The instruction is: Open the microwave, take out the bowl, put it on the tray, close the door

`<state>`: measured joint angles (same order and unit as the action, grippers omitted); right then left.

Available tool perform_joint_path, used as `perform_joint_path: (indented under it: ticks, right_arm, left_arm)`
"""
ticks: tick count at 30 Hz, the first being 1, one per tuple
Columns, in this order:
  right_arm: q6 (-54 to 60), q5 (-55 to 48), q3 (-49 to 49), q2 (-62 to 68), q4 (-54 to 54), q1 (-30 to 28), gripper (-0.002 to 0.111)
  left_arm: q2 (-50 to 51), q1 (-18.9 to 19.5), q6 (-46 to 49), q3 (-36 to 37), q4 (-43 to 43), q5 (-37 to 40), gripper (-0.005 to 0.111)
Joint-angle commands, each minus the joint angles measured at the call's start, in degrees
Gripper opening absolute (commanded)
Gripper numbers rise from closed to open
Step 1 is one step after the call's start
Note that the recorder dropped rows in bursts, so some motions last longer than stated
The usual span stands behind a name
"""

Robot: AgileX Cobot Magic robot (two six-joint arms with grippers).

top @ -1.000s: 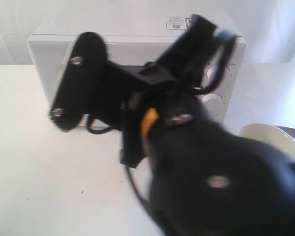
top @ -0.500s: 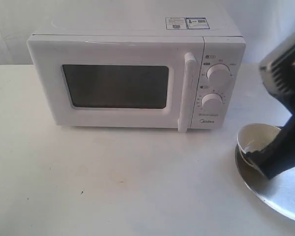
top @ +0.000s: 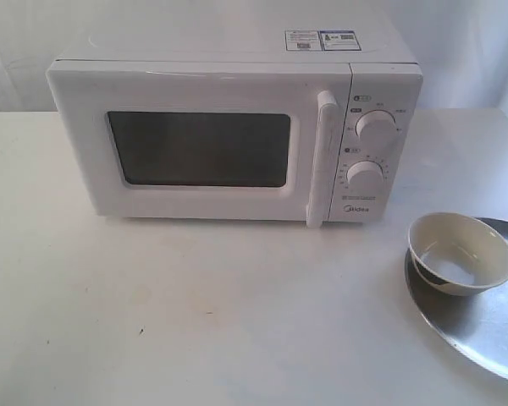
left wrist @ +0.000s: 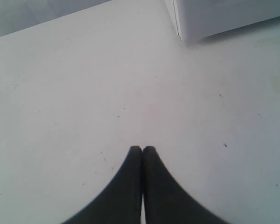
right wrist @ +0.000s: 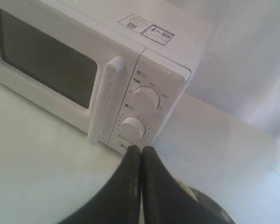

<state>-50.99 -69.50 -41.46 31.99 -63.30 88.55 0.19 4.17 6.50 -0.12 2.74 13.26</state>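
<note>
The white microwave [top: 229, 135] stands at the back of the table with its door [top: 195, 148] shut; the bar handle [top: 324, 156] and two dials sit on its right. The cream bowl [top: 460, 252] rests on the left part of the silver tray [top: 483, 321] at the right edge. Neither arm shows in the exterior view. My left gripper [left wrist: 142, 148] is shut and empty above bare tabletop, a microwave corner [left wrist: 186, 28] beyond it. My right gripper [right wrist: 141, 148] is shut and empty, its tips in line with the microwave [right wrist: 107, 70]; the bowl's rim [right wrist: 183, 186] peeks out behind the fingers.
A white table [top: 195, 304] carries everything. A pale wall or curtain [top: 457, 42] rises behind the microwave. The tray runs off the exterior view's right edge.
A black arm that filled the exterior view a second ago swung right past the bowl and has left the view. The door is shut and the bowl sits alone on the tray.
</note>
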Motion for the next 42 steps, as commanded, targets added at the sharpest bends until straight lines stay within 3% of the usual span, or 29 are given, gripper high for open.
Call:
perform_joint_path:
  ticks: [1,4,5,6,7,8,9,11,12,15,16,18,24,26,37,42]
  right_arm:
    - [-1.6,3.9,5.7,-9.2,1.7,-4.4,0.0]
    - [-8.2,24.0,12.7,-14.7,0.1,-16.2,0.0]
    - [-14.8,34.2,16.4,-17.3,0.1,-25.1,0.0]
    - [-18.6,38.5,18.0,-18.4,1.5,-30.2,0.0]
    - [-23.6,45.2,20.7,-20.2,7.9,-39.4,0.0]
    - [-24.0,48.7,22.3,-21.0,13.7,-44.3,0.0]
    - [-23.6,54.5,25.8,-22.1,24.9,-53.0,0.0]
    - [-23.6,66.2,32.4,-23.1,36.8,-62.0,0.0]
    - [-23.7,69.5,36.0,-23.6,37.6,-65.6,0.0]
    - [-23.6,65.6,41.5,-23.6,36.7,-67.5,0.0]
    - [-23.6,52.9,41.5,-23.6,36.4,-67.3,0.0]
    - [-23.7,44.7,41.5,-23.4,34.5,-67.3,0.0]
    - [-16.7,47.4,41.5,-32.0,32.1,-67.3,0.0]
    - [-8.8,49.2,41.5,-32.0,34.9,-67.4,0.0]
    - [67.9,51.8,41.5,-32.0,67.8,-68.9,0.0]
    - [72.5,51.3,41.5,-32.0,71.5,-72.7,0.0]
  left_arm:
    - [-0.2,-0.2,-0.3,0.1,-0.2,0.0,0.0]
    - [-0.2,-0.2,-0.3,0.1,-0.2,0.0,0.0]
    - [-0.2,-0.2,-0.3,0.1,-0.2,0.0,0.0]
    - [-0.2,-0.2,-0.3,0.1,-0.2,0.0,0.0]
    - [-0.2,-0.2,-0.3,0.1,-0.2,0.0,0.0]
    - [-0.2,-0.2,-0.3,0.1,-0.2,0.0,0.0]
    - [-0.2,-0.2,-0.3,0.1,-0.2,0.0,0.0]
    - [-0.2,-0.2,-0.3,0.1,-0.2,0.0,0.0]
    - [-0.2,-0.2,-0.3,0.1,-0.2,0.0,0.0]
    - [-0.2,-0.2,-0.3,0.1,-0.2,0.0,0.0]
    - [-0.2,-0.2,-0.3,0.1,-0.2,0.0,0.0]
    - [-0.2,-0.2,-0.3,0.1,-0.2,0.0,0.0]
    - [-0.2,-0.2,-0.3,0.1,-0.2,0.0,0.0]
    - [-0.2,-0.2,-0.3,0.1,-0.2,0.0,0.0]
    - [-0.2,-0.2,-0.3,0.1,-0.2,0.0,0.0]
    - [-0.2,-0.2,-0.3,0.1,-0.2,0.0,0.0]
